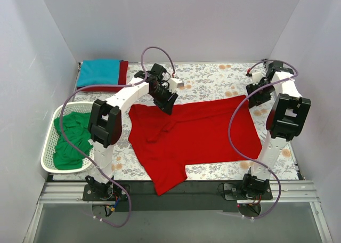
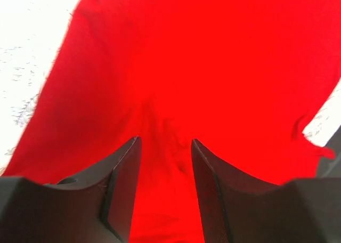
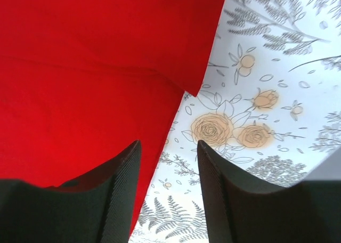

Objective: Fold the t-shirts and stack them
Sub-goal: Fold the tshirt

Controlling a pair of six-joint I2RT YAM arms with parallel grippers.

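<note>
At 6 o'clock one sleeve point(image 1: 168, 181) of the red shirt point(image 1: 192, 136) is trailing over the near edge of the table point(image 1: 213, 75). The rest of the shirt is lying spread but wrinkled across the middle. At 9 o'clock a green shirt point(image 1: 72, 139) is sitting crumpled in the basket point(image 1: 48, 160).

The left gripper point(image 1: 166, 103) is hovering over the red shirt's far-left hem at 11 o'clock, fingers parted about halfway and holding nothing. The right gripper point(image 1: 254, 96) is hovering at 2 o'clock over the far-right corner, also parted and empty, with the cloth edge just below it. At the far 10 o'clock corner a teal shirt point(image 1: 98, 72) is resting folded on a dark red shirt point(image 1: 123, 72).

The red cloth is looking light, limp and prone to bunching, so it will likely sag and slide when lifted. Pinching both far corners at the hem should keep the fold square.
</note>
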